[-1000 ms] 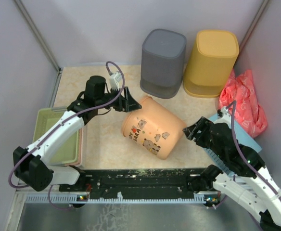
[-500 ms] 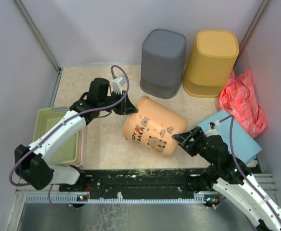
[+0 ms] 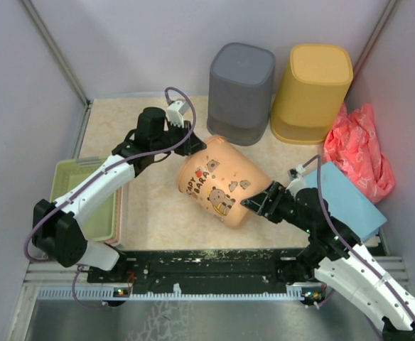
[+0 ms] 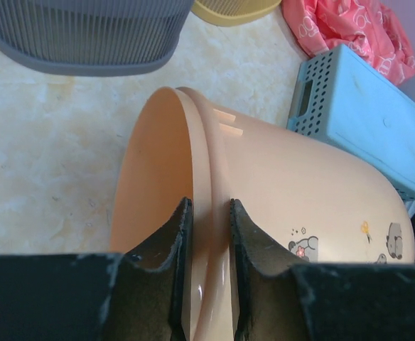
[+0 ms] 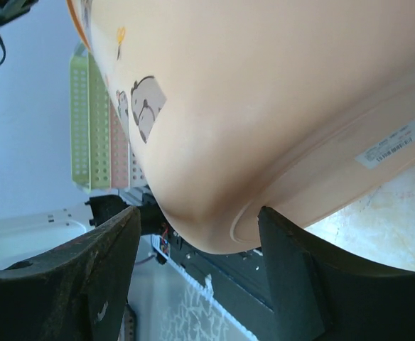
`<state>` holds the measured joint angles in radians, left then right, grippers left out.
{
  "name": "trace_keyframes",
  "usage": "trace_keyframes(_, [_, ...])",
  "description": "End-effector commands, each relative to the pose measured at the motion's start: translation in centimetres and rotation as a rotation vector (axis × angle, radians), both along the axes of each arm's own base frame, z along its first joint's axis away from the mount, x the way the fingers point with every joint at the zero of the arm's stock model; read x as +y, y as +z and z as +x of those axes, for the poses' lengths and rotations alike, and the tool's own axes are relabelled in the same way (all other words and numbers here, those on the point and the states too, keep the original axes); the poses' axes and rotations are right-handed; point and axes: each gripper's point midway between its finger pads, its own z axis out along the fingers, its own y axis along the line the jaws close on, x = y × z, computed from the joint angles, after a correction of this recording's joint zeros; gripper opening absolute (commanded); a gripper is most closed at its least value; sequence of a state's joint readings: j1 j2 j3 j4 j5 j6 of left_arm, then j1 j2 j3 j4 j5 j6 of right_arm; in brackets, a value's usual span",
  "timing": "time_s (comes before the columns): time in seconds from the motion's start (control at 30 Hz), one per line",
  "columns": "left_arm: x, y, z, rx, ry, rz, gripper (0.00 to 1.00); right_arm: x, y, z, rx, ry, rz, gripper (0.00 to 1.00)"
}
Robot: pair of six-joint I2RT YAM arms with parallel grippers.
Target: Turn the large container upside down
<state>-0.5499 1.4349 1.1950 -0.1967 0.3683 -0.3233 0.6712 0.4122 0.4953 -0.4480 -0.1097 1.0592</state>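
Marbled tabletop [image 3: 151, 209]: your left gripper [image 4: 206, 238] clamps the rim of the tipped peach container [image 3: 225, 177]; your right gripper [image 5: 200, 245], jaws apart, straddles its base.

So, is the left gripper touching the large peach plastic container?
Touching. Left wrist view: the left gripper pinches the peach plastic container at its rim, one finger inside, one outside.

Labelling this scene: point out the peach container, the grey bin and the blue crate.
peach container [image 3: 225, 186], top view, printed side wall.
grey bin [image 3: 242, 64], top view, flat top.
blue crate [image 3: 353, 199], top view, flat upper face.
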Motion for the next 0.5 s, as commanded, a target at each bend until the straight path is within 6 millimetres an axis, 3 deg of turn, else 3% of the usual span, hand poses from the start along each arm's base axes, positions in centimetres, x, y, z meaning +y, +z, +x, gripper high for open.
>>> trace_keyframes(0.0, [-0.8,-6.3,-4.0,0.212,-0.076,0.118,0.15,2.0,14.9,-0.3,-0.419,0.113,0.299,0.67])
trace_keyframes(0.47, [-1.2,-8.4,-2.0,0.215,0.009,0.105,0.16,2.7,18.8,1.3,-0.537,0.092,0.323,0.67])
